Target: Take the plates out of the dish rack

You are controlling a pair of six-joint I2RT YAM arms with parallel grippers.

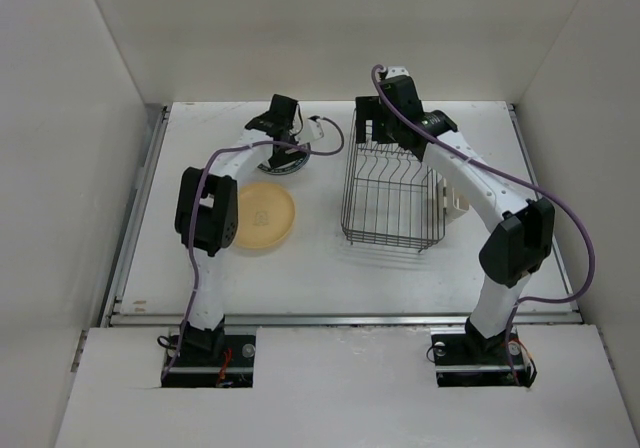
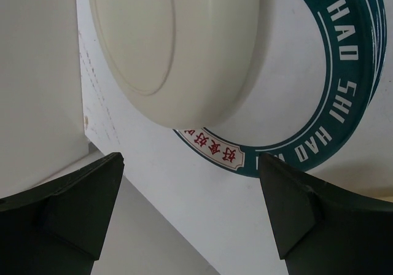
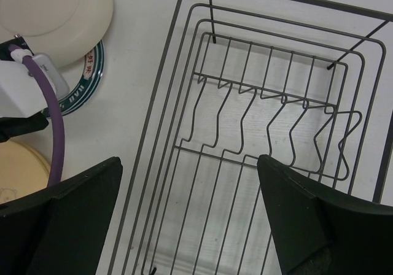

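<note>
The black wire dish rack (image 1: 395,196) stands at centre right, and no plate shows in it (image 3: 264,134). My right gripper (image 1: 378,130) hangs open over the rack's far end (image 3: 190,195), holding nothing. Left of the rack, a cream plate (image 2: 172,48) lies upside down on a white plate with a teal lettered rim (image 2: 344,78). My left gripper (image 1: 270,125) hovers open just above this pair (image 2: 190,189), touching neither. A yellow-orange plate (image 1: 262,215) lies flat on the table nearer the arms. The right wrist view also catches the cream plate (image 3: 55,11) and the teal-rimmed plate (image 3: 83,85).
A small beige holder (image 1: 452,200) sits against the rack's right side. White walls close in the table on the left, right and back. The left arm's purple cable (image 3: 52,121) runs close to the stacked plates.
</note>
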